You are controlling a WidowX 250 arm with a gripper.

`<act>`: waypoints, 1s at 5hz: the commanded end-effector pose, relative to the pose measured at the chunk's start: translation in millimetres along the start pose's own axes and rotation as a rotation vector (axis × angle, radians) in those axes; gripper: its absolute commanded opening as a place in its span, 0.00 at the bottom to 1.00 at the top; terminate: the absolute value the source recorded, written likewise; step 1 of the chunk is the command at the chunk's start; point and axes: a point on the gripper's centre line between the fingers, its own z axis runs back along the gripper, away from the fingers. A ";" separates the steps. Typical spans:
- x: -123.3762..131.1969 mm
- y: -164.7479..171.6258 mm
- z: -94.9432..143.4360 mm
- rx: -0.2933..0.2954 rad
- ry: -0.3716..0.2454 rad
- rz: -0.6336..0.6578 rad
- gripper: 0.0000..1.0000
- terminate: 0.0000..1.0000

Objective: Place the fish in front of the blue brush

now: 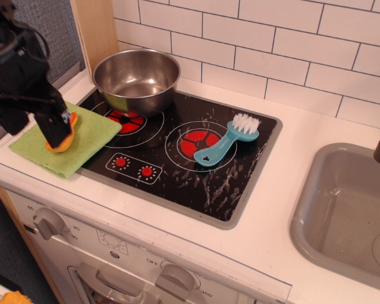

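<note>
The orange fish (66, 135) lies on a green cloth (82, 142) at the left of the stove, mostly hidden behind my gripper. My black gripper (33, 130) is low over the cloth, its jaws apart, with one finger (54, 124) above the fish; only the fish's right edge and belly show. The blue brush (223, 144) lies on the black hob across the right red burner, white bristles towards the back right, star hole at the handle end towards the front.
A steel bowl (137, 77) stands on the back left burner. The black hob (177, 171) has two small red knobs at the front left. A grey sink (342, 209) is at the right. A white tiled wall runs behind.
</note>
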 end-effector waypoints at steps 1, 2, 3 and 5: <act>13.5 23.6 -32.0 -0.001 0.075 0.059 1.00 0.00; 18.6 26.3 -39.6 -0.002 0.097 0.067 1.00 0.00; 22.3 28.4 -43.8 0.004 0.110 0.076 1.00 0.00; 26.9 27.5 -46.4 0.015 0.105 0.078 1.00 0.00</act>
